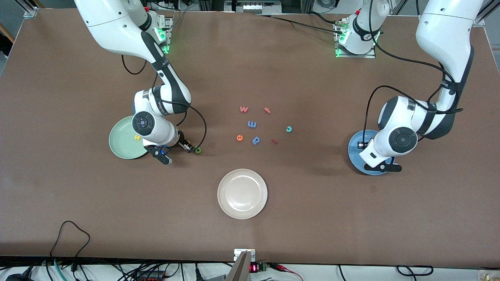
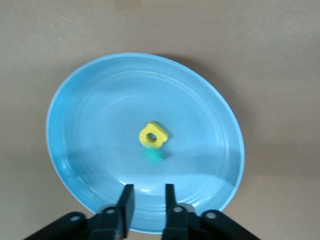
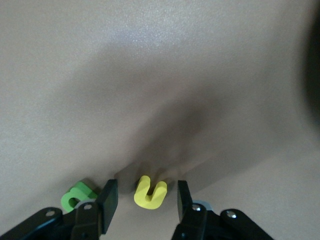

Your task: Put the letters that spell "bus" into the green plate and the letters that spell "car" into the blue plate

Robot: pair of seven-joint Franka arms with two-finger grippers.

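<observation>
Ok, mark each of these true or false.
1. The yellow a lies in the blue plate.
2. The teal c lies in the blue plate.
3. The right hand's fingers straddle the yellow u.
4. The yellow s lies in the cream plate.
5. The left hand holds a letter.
1. True: the yellow a lies in the blue plate.
2. False: the teal c lies on the table among the loose letters.
3. True: the right hand is open around the yellow u on the table.
4. False: the yellow s lies in the green plate.
5. False: the left hand is open and empty over the blue plate.
</observation>
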